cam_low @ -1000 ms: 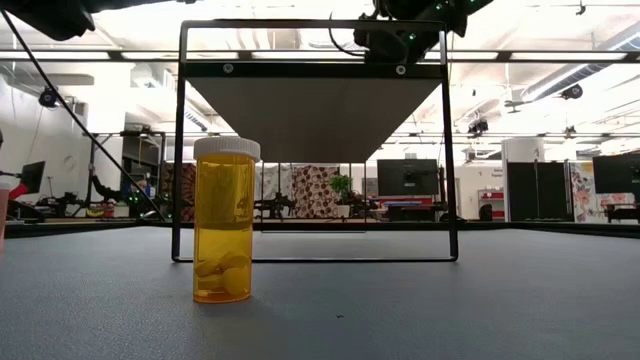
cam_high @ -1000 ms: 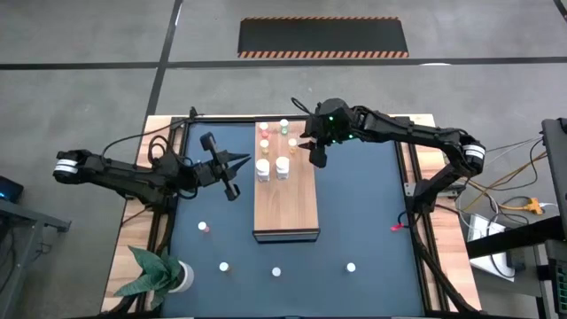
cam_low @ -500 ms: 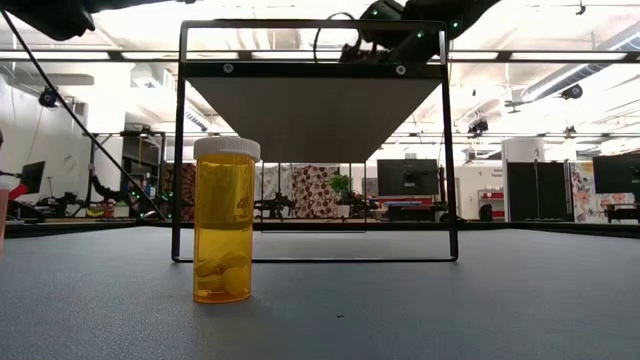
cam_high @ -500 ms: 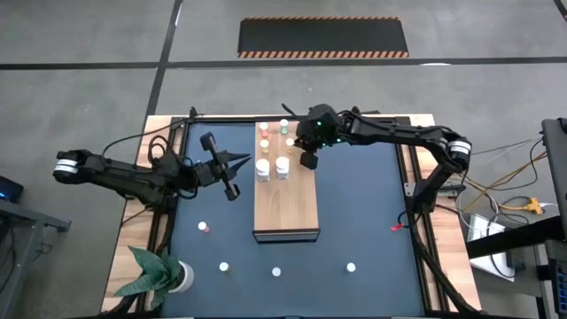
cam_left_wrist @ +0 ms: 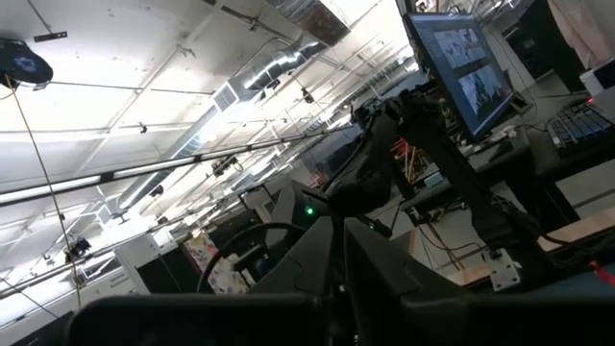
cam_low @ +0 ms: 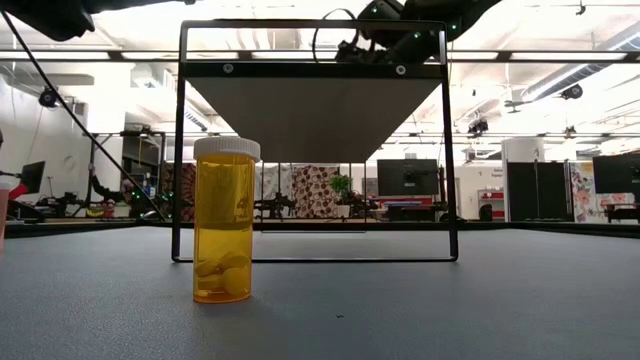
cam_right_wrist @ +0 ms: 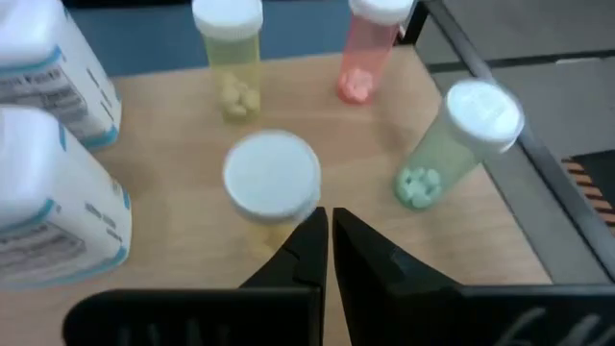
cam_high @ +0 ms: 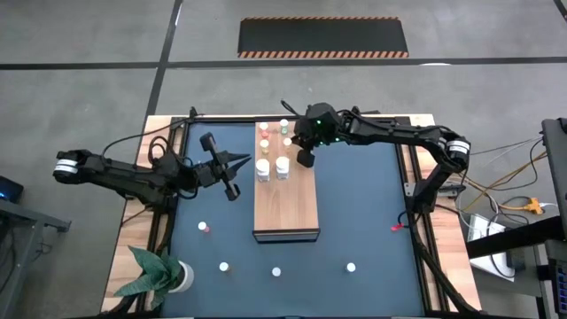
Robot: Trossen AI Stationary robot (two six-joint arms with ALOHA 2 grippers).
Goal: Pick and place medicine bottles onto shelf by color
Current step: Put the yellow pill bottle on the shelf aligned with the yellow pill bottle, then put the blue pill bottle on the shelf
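The wooden shelf [cam_high: 285, 190] lies across the middle of the dark mat. On its far end stand several medicine bottles, among them two larger white ones [cam_high: 272, 167]. My right gripper [cam_high: 304, 158] hangs shut over that far end. In the right wrist view its fingertips [cam_right_wrist: 329, 231] stand right beside a white-capped yellowish bottle [cam_right_wrist: 272, 178]. A green bottle [cam_right_wrist: 452, 144], a pink one [cam_right_wrist: 370, 48] and a yellow one [cam_right_wrist: 231, 53] stand beyond. My left gripper [cam_high: 232, 188] waits shut left of the shelf, raised, holding nothing. My right gripper comes slanting down from the table's right side, its shut fingertips [cam_right_wrist: 307, 231] right at the near side of the white-capped yellowish bottle [cam_right_wrist: 279, 207]. I cannot tell whether they touch it. The bottle stands upright on the shelf.
Loose bottles stand on the mat near the front: one with a red body [cam_high: 204, 228], white-capped ones [cam_high: 224, 265], [cam_high: 276, 272], [cam_high: 351, 267]. An orange bottle [cam_low: 225, 220] stands before the shelf's black frame [cam_low: 180, 150]. A potted plant [cam_high: 159, 276] sits at the near left corner.
My right gripper has moved toward the table's left and a little down, from beside the shelf's right edge to over its far end among the bottles. The bottles and the left arm have kept still.
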